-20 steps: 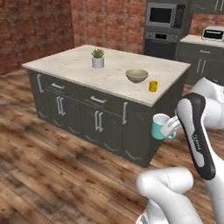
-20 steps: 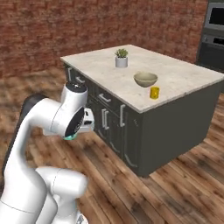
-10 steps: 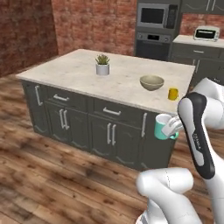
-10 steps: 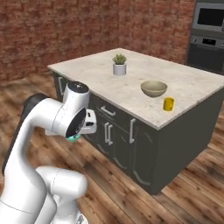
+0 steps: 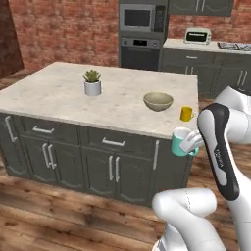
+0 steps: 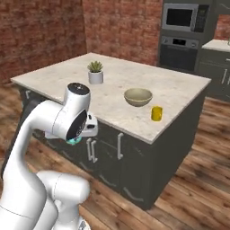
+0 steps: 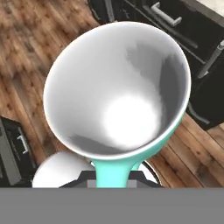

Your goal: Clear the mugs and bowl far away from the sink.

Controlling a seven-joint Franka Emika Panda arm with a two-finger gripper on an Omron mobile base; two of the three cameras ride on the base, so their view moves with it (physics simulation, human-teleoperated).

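Two task items rest on the island counter [image 5: 59, 98], both toward its right end: the olive bowl [image 5: 158, 101] at centre frame in the left base view and the yellow mug [image 5: 186, 113] just to its right, near the counter's front-right corner. A potted plant [image 5: 91, 82] stands well apart, to the upper left of the bowl. Bare wood floor [image 5: 44, 215] fills the lower frame in front of the cabinet doors [image 5: 110, 166]. The gripper [image 5: 192, 143], at right of centre, is closed on the handle of the teal mug [image 5: 180, 142], held off the counter's front edge and below the yellow mug. In the hand view the teal mug [image 7: 118, 92] shows its white interior, with floor and cabinet fronts behind.
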